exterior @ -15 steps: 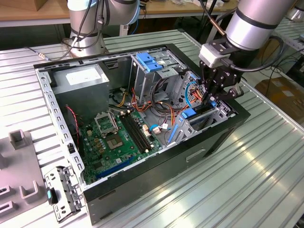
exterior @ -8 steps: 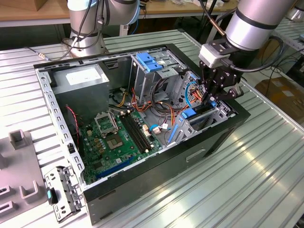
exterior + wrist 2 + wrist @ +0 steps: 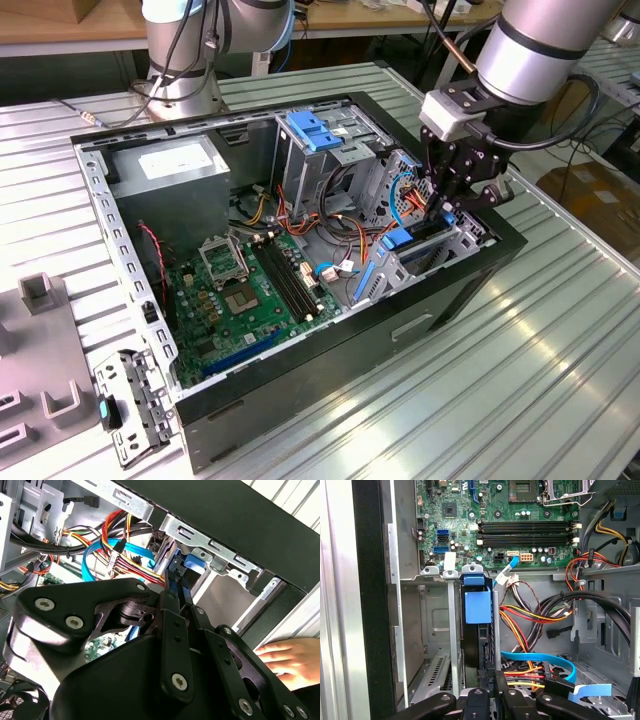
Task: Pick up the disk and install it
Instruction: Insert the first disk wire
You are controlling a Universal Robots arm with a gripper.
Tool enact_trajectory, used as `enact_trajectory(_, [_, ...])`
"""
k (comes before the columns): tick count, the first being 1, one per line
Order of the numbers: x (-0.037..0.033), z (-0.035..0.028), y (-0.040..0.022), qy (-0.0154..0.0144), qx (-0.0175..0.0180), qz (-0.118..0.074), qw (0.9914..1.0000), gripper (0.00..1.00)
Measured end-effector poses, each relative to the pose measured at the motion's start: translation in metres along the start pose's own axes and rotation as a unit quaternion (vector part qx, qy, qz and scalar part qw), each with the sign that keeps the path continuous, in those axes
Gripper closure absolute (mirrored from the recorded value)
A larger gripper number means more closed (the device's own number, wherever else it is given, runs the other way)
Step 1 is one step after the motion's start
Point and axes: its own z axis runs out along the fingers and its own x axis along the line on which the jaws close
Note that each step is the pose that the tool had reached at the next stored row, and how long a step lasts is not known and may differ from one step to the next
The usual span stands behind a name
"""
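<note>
Finding: the black two-fingered gripper (image 3: pixel 447 205) stands over the drive bay at the three-o'clock side of the open black desktop computer case (image 3: pixel 330 350) in the exterior view. The flat silver-metal disk with blue plastic side rails (image 3: pixel 476 625) sits on edge in the grey sheet-metal bay (image 3: pixel 440 645), partly down its slot, its blue rail end uppermost. In the first wrist view the disk lies at twelve o'clock from the gripper (image 3: pixel 487 697), running straight away from the fingertips.

Gripper state: the fingers stand close together about the disk's near edge in both wrist views (image 3: pixel 172 587); whether they actually clamp it cannot be told.

Handling judgement: the disk looks rigid and moderately heavy, with smooth metal faces likely to slip; it is shock-sensitive. The firmest hold would be across the narrow edges at the rails, clear of the label face.

Also noted: red, yellow and light-blue cables (image 3: pixel 535 667) lie just beside the bay. A person's hand (image 3: pixel 290 660) rests outside the case wall.
</note>
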Motion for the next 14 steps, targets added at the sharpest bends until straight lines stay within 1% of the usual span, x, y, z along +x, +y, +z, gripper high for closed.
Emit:
enact_trajectory(8, [0.0017,0.0011,0.0001,0.0000,0.0000,0.000,1.00000,0.83])
enact_trajectory(14, [0.0018,0.0042,0.0003,0.0001,0.0000,0.001,1.00000,0.83])
